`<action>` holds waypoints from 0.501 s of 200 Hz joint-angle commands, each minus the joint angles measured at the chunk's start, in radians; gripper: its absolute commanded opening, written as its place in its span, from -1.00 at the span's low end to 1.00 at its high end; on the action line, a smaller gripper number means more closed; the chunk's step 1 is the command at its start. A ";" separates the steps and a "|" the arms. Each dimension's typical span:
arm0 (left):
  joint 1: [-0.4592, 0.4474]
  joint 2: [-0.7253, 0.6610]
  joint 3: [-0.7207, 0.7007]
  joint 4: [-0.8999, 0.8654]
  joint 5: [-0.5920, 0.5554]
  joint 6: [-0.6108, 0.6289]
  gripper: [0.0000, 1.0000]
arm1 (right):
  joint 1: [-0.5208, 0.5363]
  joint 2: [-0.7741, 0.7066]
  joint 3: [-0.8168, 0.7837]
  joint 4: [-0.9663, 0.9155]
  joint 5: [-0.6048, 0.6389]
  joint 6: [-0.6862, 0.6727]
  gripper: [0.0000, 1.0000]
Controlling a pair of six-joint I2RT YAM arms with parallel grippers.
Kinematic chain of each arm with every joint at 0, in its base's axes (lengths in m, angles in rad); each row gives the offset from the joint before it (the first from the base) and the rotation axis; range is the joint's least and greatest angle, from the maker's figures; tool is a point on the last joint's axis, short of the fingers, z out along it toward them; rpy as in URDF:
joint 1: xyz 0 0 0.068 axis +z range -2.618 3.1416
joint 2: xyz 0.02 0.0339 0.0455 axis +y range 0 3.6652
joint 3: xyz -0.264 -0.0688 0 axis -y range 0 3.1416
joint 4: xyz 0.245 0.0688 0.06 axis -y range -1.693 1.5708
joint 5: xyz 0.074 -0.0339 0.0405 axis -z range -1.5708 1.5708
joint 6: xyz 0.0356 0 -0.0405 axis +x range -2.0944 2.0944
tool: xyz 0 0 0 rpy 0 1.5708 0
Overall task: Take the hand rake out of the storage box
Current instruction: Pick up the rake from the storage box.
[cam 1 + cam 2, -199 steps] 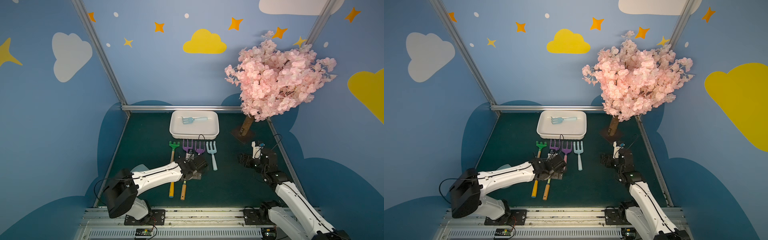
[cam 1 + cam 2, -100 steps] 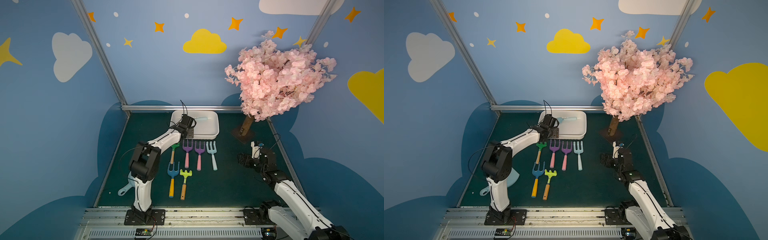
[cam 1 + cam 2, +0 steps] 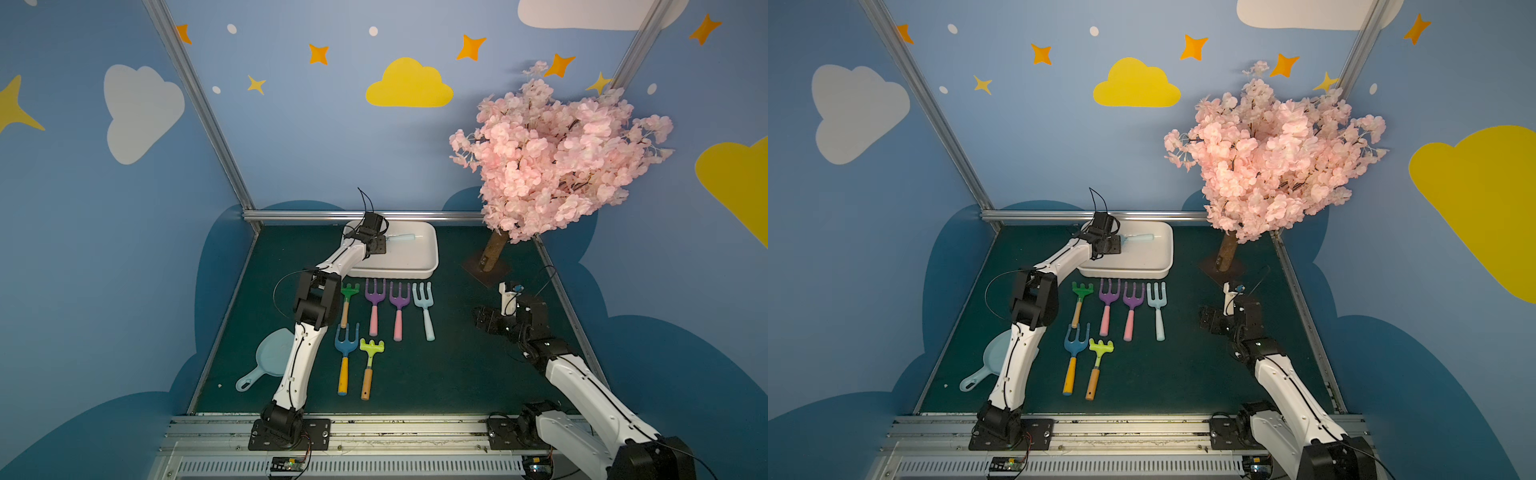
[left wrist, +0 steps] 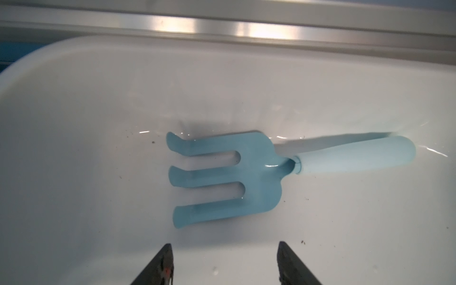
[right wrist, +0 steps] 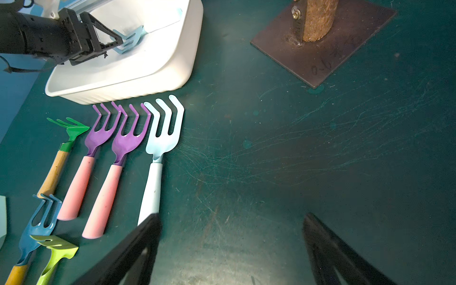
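Observation:
The hand rake (image 4: 222, 177), light blue with three tines and a pale handle, lies flat in the white storage box (image 4: 222, 74), near its far wall. In both top views only the rake's handle (image 3: 401, 237) (image 3: 1140, 237) shows past my left wrist. My left gripper (image 4: 224, 246) hovers inside the box (image 3: 399, 273) just short of the rake head, open, with nothing between its fingers. In the right wrist view one left fingertip (image 5: 116, 42) sits close to the tines (image 5: 129, 39). My right gripper (image 5: 232, 217) hangs open over bare mat at the right (image 3: 482, 320).
Several toy rakes lie in rows in front of the box: a green one (image 3: 348, 299), two purple ones (image 3: 375, 303), a pale blue one (image 3: 424, 307), a blue one (image 3: 345, 353) and a lime one (image 3: 370, 361). A pale scoop (image 3: 270, 361) lies front left. The pink tree's base plate (image 3: 486, 268) sits back right.
My left arm has swung from the front rows of tools back to the box and reached over its rim, and its jaws have narrowed. The right arm has barely moved.

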State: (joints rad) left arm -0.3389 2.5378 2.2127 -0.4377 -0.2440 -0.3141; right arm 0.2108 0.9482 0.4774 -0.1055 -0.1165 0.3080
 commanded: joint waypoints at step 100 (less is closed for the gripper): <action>0.040 0.122 0.176 -0.093 -0.051 -0.022 0.03 | -0.007 0.029 0.039 0.034 0.006 -0.031 0.85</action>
State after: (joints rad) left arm -0.3111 2.5935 2.3024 -0.4835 -0.3122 -0.3225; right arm 0.2104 0.9882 0.4866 -0.0853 -0.1165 0.2878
